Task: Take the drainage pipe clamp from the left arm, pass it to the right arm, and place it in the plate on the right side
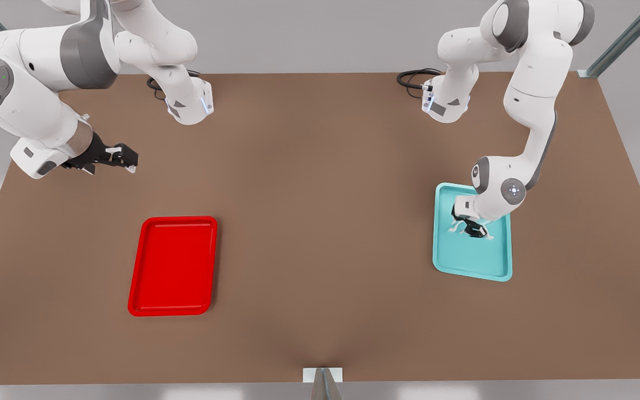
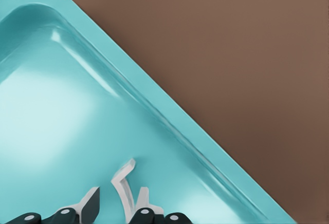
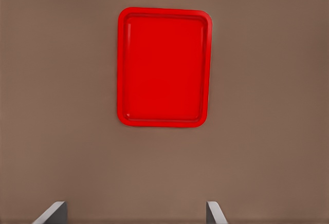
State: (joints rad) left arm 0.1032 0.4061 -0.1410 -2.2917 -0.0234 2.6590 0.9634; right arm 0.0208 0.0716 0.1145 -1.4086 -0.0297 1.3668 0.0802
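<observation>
**Drainage pipe clamp inside the teal tray, left gripper over it**

Drainage pipe clamp [image 2: 123, 183] lies on the floor of the teal tray [image 2: 46, 121]. On my left wrist feed I read it as a thin white curved strap with a flat tab at its visible end, sitting between the two fingertips [image 2: 90, 203] of the left gripper [image 1: 471, 226]. The fingertips stand apart on either side of the strap, and I see a gap between each tip and the strap, so I log this gripper as spread and not clamped on the part.

In the front view, the left gripper points down into the teal tray [image 1: 498, 266], which sits at the front view's right. The left arm [image 1: 525, 94] bends over the tray from the far edge of the brown table [image 1: 320, 183].

The right gripper [image 1: 125, 158] hangs above the table at the front view's left, well apart from the clamp. On my right wrist feed its two fingertips [image 3: 51, 212] stand wide apart with nothing between them. That camera looks at the red plate [image 3: 122, 64], which lies flat on the table, near the front edge in the front view [image 1: 136, 278].
</observation>
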